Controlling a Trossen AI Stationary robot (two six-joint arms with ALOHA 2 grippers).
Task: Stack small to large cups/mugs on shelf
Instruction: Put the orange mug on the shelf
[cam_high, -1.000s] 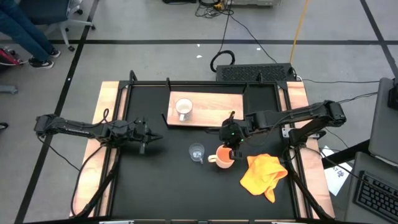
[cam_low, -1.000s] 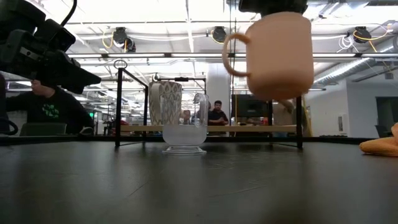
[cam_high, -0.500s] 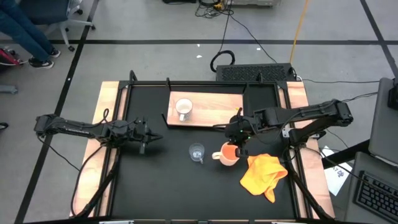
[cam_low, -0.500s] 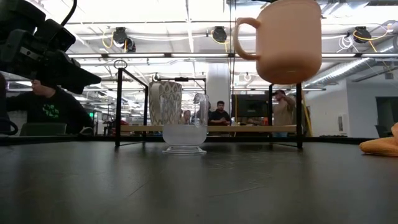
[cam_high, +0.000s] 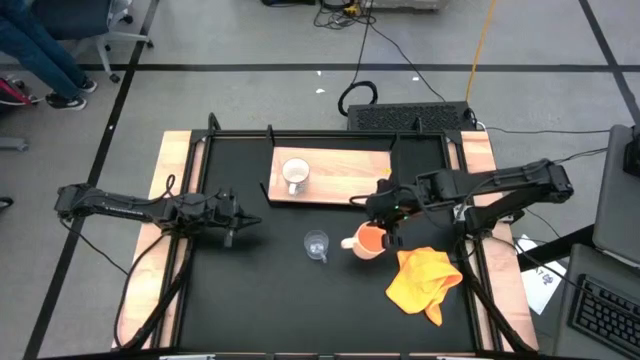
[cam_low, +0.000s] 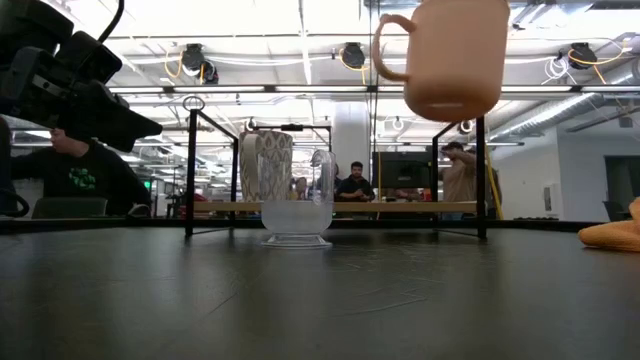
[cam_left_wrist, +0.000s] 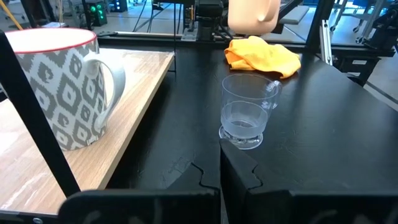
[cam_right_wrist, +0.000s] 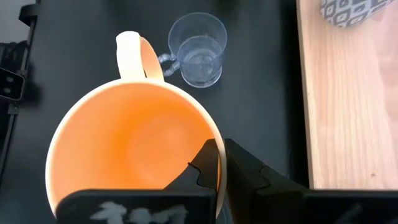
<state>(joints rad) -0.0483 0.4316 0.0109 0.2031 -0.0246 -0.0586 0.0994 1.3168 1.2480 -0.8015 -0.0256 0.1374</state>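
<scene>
Three cups and a wooden shelf on the black table

The white handled mug with grey diamond pattern (cam_high: 294, 175) stands upright on the flat light-wood shelf board (cam_high: 345, 170). The small clear glass cup (cam_high: 317, 244) stands upright on the tabletop near the shelf. The orange-yellow handled mug (cam_high: 367, 241) hangs upright in the air, pinched at its rim, just beside the glass.

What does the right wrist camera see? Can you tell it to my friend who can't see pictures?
The right gripper pinches the rim of an orange-yellow handled mug, seen from above. Past it, a small clear glass cup stands on the black tabletop, beside the light-wood shelf board.
</scene>
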